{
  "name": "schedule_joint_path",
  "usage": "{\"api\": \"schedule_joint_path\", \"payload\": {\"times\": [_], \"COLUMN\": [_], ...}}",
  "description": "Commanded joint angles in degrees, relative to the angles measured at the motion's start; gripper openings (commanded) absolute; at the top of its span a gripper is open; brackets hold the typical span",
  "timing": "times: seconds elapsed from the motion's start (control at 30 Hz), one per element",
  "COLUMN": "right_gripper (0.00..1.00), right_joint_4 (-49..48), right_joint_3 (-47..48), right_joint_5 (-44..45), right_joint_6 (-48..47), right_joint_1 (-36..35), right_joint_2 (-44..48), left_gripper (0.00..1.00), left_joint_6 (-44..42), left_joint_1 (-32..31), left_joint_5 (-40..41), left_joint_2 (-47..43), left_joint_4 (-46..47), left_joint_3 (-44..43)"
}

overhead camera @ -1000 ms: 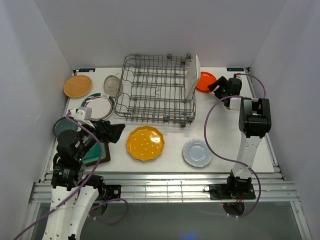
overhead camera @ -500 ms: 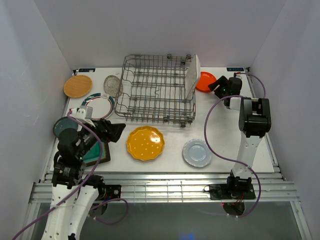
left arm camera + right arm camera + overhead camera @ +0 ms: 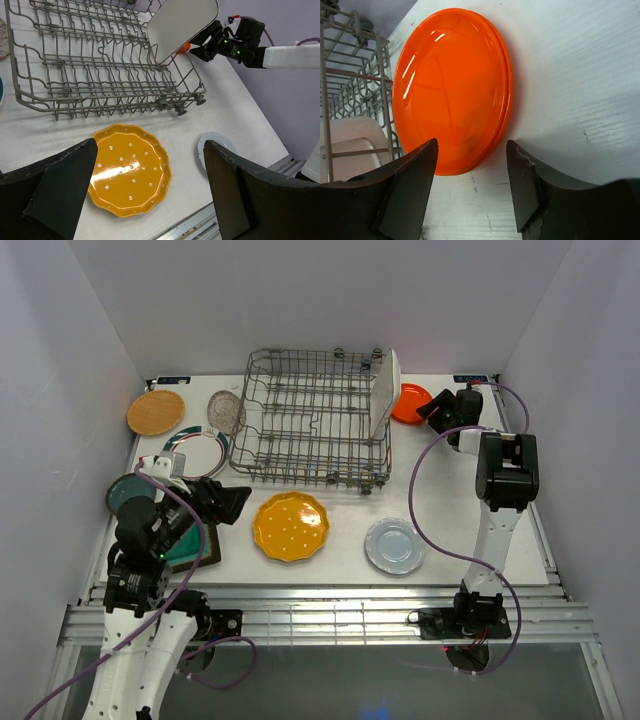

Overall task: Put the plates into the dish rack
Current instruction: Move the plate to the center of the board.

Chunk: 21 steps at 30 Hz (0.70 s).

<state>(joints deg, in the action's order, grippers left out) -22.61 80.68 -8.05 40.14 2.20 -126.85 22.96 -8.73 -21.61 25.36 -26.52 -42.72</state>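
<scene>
Right pincer (image 3: 471, 150) at the orange plate (image 3: 451, 85)
Its jaws stand apart astride the plate's rim, gripping nothing; left pincer (image 3: 150, 150) gapes wide and empty

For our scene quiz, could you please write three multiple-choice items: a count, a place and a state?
1. How many plates stand in the dish rack? A none; B one; C three.
2. Where is the orange-red plate? A in the rack; B on the table, right of the rack; C stacked on another plate.
3. How is the left tool? A open and empty; B shut on a plate; C shut on nothing.
Key: 1 B, only the white rectangular plate stands there; 2 B, it lies flat beside the rack; 3 A, its fingers are wide apart, gripping nothing.
</scene>
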Motion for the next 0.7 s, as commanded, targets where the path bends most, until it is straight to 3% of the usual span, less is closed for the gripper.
{"api": "schedule_joint_path", "payload": {"times": [0.0,0.67], "right_gripper": [0.63,0.57], "right_joint_4": [1.8,4.2], "right_joint_3": [2.1,6.9], "right_joint_5": [0.3,-1.9], "right_joint_6": [1.0,4.6], "right_joint_1": [0.1,0.1], "right_joint_2": [-0.5,-4.6], "left_gripper": [0.98,0.98], "left_joint_6": [-0.3,-0.4], "left_joint_1": [-0.1,-0.1], "left_joint_5": [-0.2,-0.7], "left_joint_2": [0.1,0.0], "left_joint_4": [0.7,0.8], "left_joint_3": [0.4,0.3]}}
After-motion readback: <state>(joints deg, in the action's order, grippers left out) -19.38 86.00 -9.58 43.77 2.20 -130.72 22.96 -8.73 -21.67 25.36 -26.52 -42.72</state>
